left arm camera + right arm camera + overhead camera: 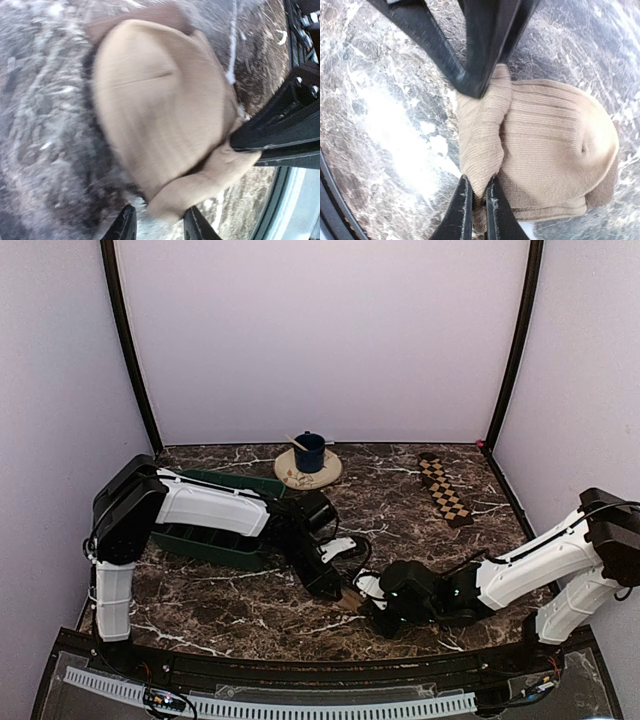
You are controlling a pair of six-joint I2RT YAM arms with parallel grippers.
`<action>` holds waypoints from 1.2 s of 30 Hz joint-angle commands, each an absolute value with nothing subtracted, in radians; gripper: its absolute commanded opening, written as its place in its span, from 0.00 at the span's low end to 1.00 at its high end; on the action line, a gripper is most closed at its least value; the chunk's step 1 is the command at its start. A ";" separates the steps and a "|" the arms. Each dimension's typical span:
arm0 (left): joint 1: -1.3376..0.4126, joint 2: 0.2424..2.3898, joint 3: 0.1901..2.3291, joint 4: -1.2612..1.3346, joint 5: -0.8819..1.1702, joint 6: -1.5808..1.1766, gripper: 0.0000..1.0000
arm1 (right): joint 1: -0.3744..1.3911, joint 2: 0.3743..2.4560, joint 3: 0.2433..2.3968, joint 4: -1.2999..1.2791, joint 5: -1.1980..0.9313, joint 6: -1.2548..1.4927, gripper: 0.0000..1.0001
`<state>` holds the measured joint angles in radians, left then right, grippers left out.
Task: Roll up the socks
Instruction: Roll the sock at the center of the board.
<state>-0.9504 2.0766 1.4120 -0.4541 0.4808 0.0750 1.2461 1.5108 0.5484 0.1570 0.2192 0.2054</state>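
Note:
The tan sock (352, 600) is a rolled bundle on the marble table near the front middle, between both grippers. It fills the left wrist view (160, 100) and the right wrist view (555, 150). A loose fold (480, 145) runs along its side. My right gripper (478, 200) is shut on one end of that fold. My left gripper (161, 220) has its jaws partly closed round the other end. Its fingers (465, 60) meet the fold from above. The checkered sock (444, 488) lies flat at the back right, untouched.
A green tray (200, 540) lies under my left arm. A blue cup (309, 451) with a spoon stands on a round mat (290, 475) at the back middle. Enclosure walls ring the table.

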 commanded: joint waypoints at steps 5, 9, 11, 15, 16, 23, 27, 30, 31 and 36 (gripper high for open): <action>-0.933 1.961 1.309 -0.294 0.399 0.031 0.35 | 1.211 1.518 0.527 0.185 0.131 0.370 0.00; -0.934 1.906 1.243 -0.197 0.411 0.029 0.35 | 1.190 1.503 0.499 0.210 0.105 0.436 0.00; -0.936 1.876 1.206 -0.146 0.418 0.031 0.35 | 1.175 1.498 0.483 0.227 0.087 0.474 0.00; -0.944 1.812 1.111 -0.032 0.423 0.040 0.35 | 1.143 1.490 0.443 0.280 0.041 0.544 0.00; -0.950 1.799 1.094 -0.012 0.420 0.048 0.35 | 1.135 1.488 0.431 0.297 0.029 0.559 0.00; -1.046 1.760 1.025 0.051 0.331 0.172 0.35 | 1.085 1.459 0.374 0.374 -0.058 0.665 0.00; -1.102 1.772 1.020 0.056 0.258 0.253 0.38 | 1.062 1.450 0.356 0.404 -0.103 0.702 0.00; -1.125 1.786 1.014 0.075 0.210 0.303 0.40 | 1.050 1.449 0.344 0.431 -0.136 0.729 0.00; -1.132 1.792 1.015 0.082 0.191 0.318 0.41 | 1.048 1.451 0.340 0.441 -0.148 0.735 0.00; -1.150 1.821 1.018 0.121 0.121 0.399 0.43 | 1.039 1.462 0.333 0.460 -0.186 0.761 0.00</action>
